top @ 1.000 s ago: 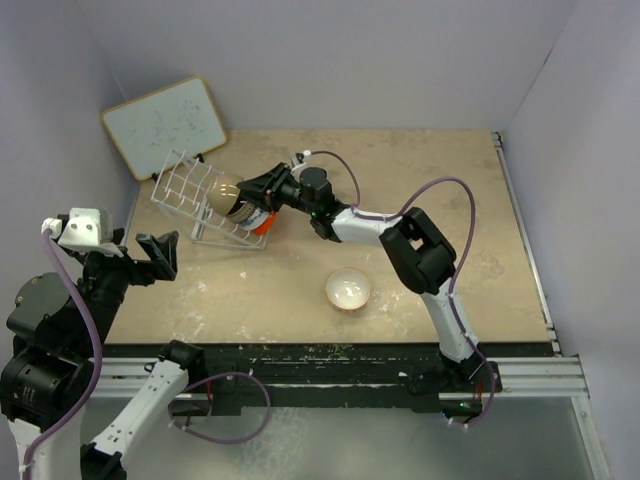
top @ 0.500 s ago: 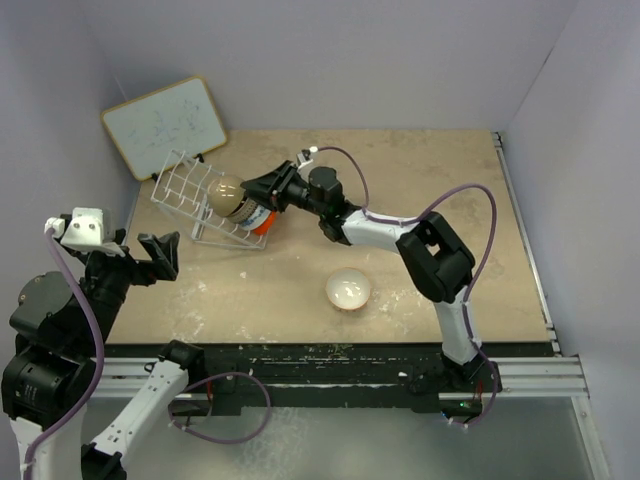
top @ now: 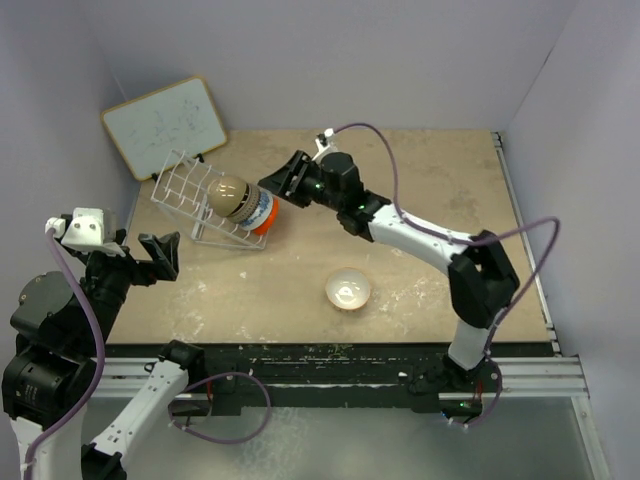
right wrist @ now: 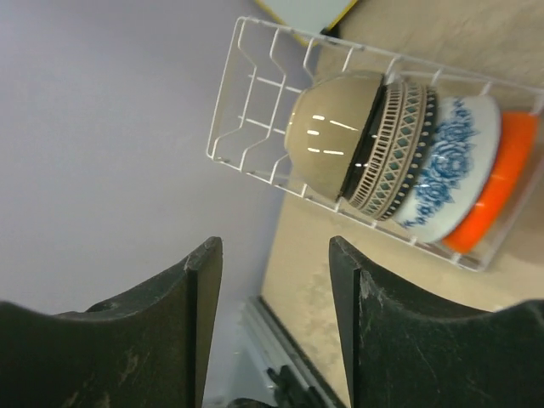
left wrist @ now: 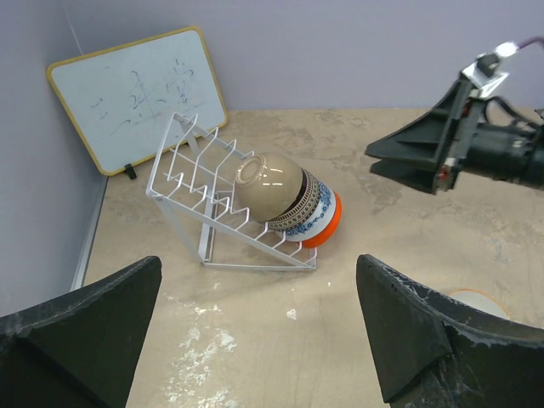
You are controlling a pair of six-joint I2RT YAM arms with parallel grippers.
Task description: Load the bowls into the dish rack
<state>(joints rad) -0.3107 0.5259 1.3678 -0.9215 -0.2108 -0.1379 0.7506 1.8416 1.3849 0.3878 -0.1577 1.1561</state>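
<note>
Right pincer (top: pixel 276 186) has its jaws apart with nothing in them, just short of the nested stack: glossy tan round bowl (top: pixel 226 193), blue-and-white patterned bowl (top: pixel 257 210), bright orange-red bowl (top: pixel 267 223). They lie on their sides in the tilted white wire dish rack (top: pixel 180 185), straight ahead of its tips. Plain white bowl (top: pixel 348 289) sits on the beige desk (top: pixel 430 160) nearer the front edge. Left pincer (top: pixel 158 252) gapes wide too, empty.

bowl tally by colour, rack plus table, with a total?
tan bowl: 1
brown patterned bowl: 1 (only a lattice-patterned band shows behind the tan one)
blue-and-white bowl: 1
orange bowl: 1
white bowl: 1
Total: 5
</note>
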